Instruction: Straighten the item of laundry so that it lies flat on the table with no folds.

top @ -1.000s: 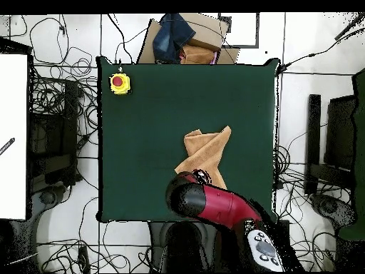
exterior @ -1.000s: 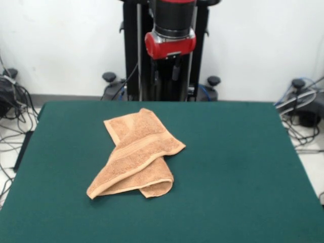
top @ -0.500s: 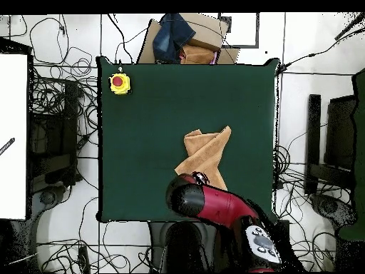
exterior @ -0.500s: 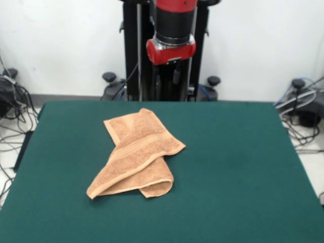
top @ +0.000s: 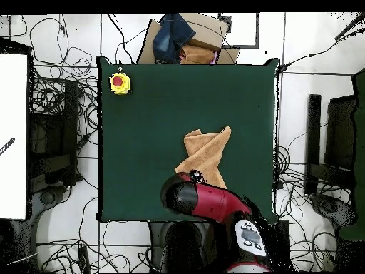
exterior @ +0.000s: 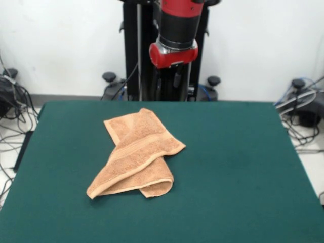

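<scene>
Towel (exterior: 135,155) folded over itself, lying on the green worktop (exterior: 238,167) left of centre in the front view, a little toward the far edge. Claw (exterior: 169,81) high above that far edge, well apart from the cloth; wide open. Best to come down on the upper flap's free corner near the worktop's middle, pinch only that one layer, then draw it outward and low toward the open side.

Large rectangular dark green felt-topped table (exterior: 243,167) — bearing a crumpled, folded-over orange-tan terry-cloth towel (exterior: 136,154) left of centre; small yellow box with red button (top: 120,83) at one corner.
</scene>
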Controlling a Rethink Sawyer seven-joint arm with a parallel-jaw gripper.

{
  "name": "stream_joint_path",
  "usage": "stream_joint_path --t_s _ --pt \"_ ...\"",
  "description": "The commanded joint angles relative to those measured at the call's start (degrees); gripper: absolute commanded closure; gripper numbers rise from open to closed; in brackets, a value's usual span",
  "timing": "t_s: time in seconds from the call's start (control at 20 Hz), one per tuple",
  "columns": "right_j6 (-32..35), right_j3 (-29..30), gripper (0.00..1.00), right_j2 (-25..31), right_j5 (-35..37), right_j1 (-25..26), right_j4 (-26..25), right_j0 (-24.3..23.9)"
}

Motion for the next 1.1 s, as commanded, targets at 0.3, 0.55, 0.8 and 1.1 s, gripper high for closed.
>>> stream_joint_path --t_s 0.3,0.55,0.8,1.1 --pt "12.54 -4.66 0.00 0.41 -5.87 5.35 -1.15 1.21" --pt "12.11 -3.90 0.00 1.13 -8.75 6.16 -2.06 0.50" --pt "11.85 -3.78 0.00 2.09 -11.83 7.52 -3.01 -0.79" --pt "12.13 -3.47 0.00 0.48 -15.08 9.59 -3.17 1.27"
